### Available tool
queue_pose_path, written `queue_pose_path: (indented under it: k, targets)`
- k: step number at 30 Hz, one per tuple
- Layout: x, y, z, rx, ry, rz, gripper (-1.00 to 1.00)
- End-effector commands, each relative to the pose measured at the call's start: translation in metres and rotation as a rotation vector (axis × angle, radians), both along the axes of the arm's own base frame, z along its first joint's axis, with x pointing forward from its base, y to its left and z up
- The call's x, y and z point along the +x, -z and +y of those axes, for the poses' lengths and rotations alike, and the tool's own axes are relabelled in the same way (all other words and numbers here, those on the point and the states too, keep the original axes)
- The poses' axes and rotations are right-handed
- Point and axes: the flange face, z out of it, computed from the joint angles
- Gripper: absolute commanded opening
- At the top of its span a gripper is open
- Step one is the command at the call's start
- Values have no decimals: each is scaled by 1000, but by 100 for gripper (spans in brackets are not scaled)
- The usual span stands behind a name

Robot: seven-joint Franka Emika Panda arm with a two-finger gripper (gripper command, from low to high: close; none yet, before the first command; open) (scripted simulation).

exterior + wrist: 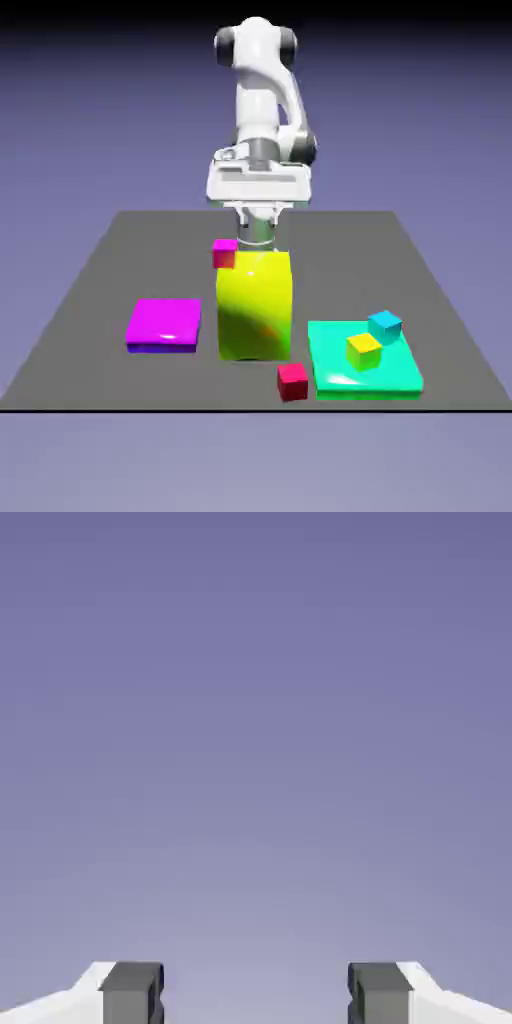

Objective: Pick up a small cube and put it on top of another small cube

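gripper (255, 994) jaws wide apart, nothing between the flat grey fingertips (132, 992), only plain backdrop ahead. glossy tall yellow block (255, 305) mid-table, small magenta cube (225, 252) by its upper left corner. small red cube (292, 380) near front, beside flat teal slab (340, 375) carrying yellow cube (363, 349) and cyan cube (385, 325). flat magenta slab (164, 323) on the exterior view's left.

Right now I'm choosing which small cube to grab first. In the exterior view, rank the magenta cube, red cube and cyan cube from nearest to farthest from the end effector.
1. Magenta cube, just to the exterior view's left of the end effector.
2. Red cube, at the table's front, before the tall yellow block.
3. Cyan cube, on the teal slab, at the exterior view's right; red and cyan are close to call.
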Motion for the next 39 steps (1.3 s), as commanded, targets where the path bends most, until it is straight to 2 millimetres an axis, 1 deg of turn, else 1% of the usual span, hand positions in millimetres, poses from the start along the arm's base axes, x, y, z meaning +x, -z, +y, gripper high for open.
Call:
queue_pose_path:
  k: [1, 5, 10, 14, 19, 27, 28, 29, 32, 33, 34, 35, 38, 39]
  targets:
    - [8, 8, -4, 36, 40, 45, 0]
    - [36, 44, -17, 183, 201, 223, 0]
    - [65, 95, -29, 368, 405, 446, 0]
    - [83, 139, -35, 519, 567, 625, 0]
    - [99, 197, -36, 710, 765, 853, 0]
    - [115, 288, -27, 1021, 1058, 1234, 0]
    - [116, 294, -26, 1045, 1078, 1264, 0]
    - [116, 294, -26, 1045, 1078, 1264, 0]
    - [111, 343, 5, 1046, 1077, 1264, 0]
    - [110, 349, 9, 1045, 1078, 1264, 0]
    - [110, 350, 9, 1045, 1078, 1264, -100]
    - [110, 350, 9, 1045, 1078, 1264, -100]
    - [116, 301, -22, 1046, 1077, 1264, -100]
    - [116, 295, -32, 1024, 1048, 1254, -100]
